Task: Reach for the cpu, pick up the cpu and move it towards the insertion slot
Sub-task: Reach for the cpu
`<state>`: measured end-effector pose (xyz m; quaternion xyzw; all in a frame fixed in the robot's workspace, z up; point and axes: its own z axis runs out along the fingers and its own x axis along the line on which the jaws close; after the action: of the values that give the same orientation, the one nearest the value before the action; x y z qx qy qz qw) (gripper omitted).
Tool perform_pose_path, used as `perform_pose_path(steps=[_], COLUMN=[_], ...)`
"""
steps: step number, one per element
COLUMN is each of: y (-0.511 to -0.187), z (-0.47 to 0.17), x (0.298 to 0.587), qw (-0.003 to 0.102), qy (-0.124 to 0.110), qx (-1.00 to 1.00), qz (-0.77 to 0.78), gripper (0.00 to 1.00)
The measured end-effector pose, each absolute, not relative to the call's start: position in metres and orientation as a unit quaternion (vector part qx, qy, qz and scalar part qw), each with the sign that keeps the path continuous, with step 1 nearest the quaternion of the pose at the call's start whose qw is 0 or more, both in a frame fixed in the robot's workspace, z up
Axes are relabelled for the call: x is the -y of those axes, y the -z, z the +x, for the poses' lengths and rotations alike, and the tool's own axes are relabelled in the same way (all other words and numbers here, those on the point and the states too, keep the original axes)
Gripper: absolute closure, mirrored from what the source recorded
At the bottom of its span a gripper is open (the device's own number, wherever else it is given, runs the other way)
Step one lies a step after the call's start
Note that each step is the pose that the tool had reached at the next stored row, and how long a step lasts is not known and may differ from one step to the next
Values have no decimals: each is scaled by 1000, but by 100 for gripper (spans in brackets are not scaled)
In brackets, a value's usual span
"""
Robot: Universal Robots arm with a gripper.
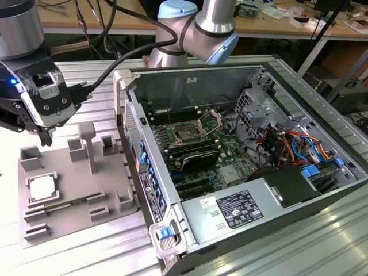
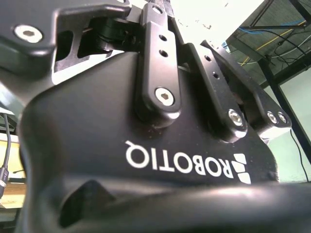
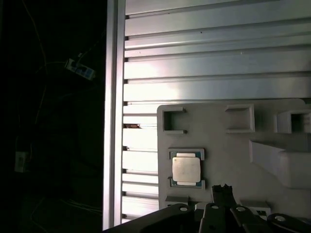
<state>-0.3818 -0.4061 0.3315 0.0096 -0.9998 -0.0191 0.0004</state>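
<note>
Exterior view: nearest, the grey tray point(image 1: 75, 190) lies on the table point(image 1: 115, 253). The cpu point(image 1: 41, 187) rests flat in a framed recess at the tray's 9 o'clock edge, metal top up. That placement probably keeps it from sliding and lets it be taken from straight above.

The gripper point(image 1: 45, 138) hangs at 12 o'clock of the cpu, clear of it. It points straight down and looks pressed together and empty. In the first wrist view the cpu point(image 3: 186, 170) lies near the gripper point(image 3: 222, 188), not touching it.

Farther off, at 3 o'clock of the tray, the case point(image 1: 190, 86) lies open on its side. This turns the slot point(image 1: 187, 134) upward, and its bracket seems lifted.

The arm point(image 1: 215, 23) rises behind the case at 12 o'clock.
</note>
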Motion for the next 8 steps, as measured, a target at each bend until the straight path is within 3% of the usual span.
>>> perform_pose_path(steps=[8], y=[-329], z=[-382], x=[406], qw=[0], qy=[19], qx=[1000], qz=[10], gripper=[89])
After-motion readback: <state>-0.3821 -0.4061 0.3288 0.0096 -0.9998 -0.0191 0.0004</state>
